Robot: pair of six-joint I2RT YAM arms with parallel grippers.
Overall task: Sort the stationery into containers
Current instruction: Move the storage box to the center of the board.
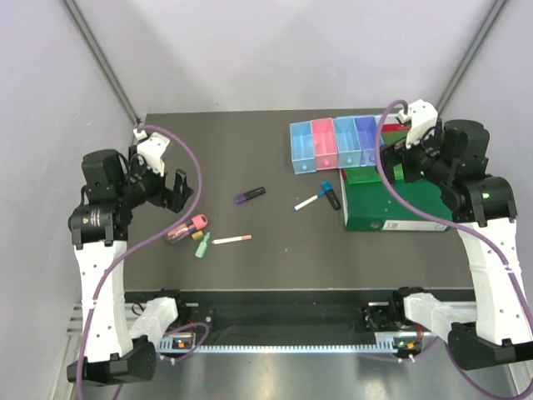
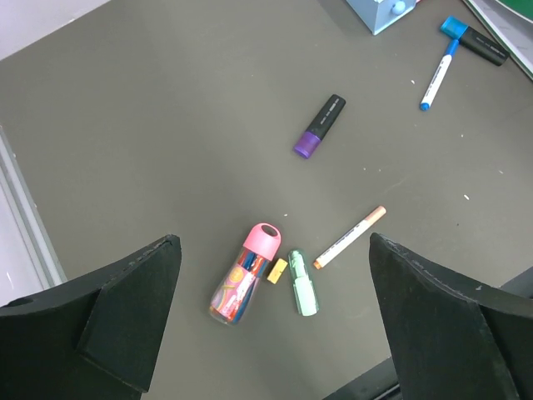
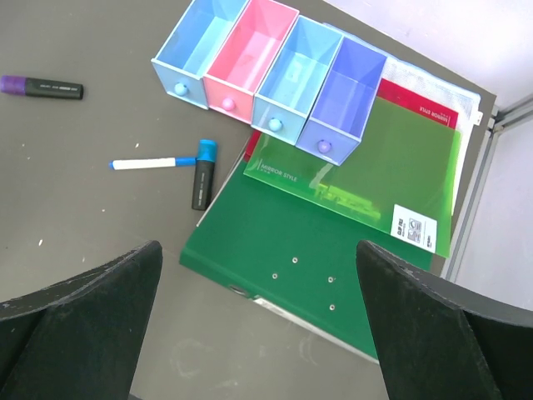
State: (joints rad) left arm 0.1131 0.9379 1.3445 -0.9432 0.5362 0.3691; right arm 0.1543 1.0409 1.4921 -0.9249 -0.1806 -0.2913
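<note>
The containers, a joined row of light blue, pink, light blue and purple-blue boxes, stand empty at the back right, also in the right wrist view. A purple-black highlighter lies mid-table. A white pen with a blue end and a blue-capped dark highlighter lie beside the binder. A pink-capped tube of pens, a green highlighter and a thin white pen with an orange-pink end lie below my open, empty left gripper. My right gripper hovers open and empty over the binder's far edge.
A large green binder with a lime-green folder on top lies at the right, touching the containers' front. A small yellow piece lies between the tube and the green highlighter. The table's near edge carries a rail.
</note>
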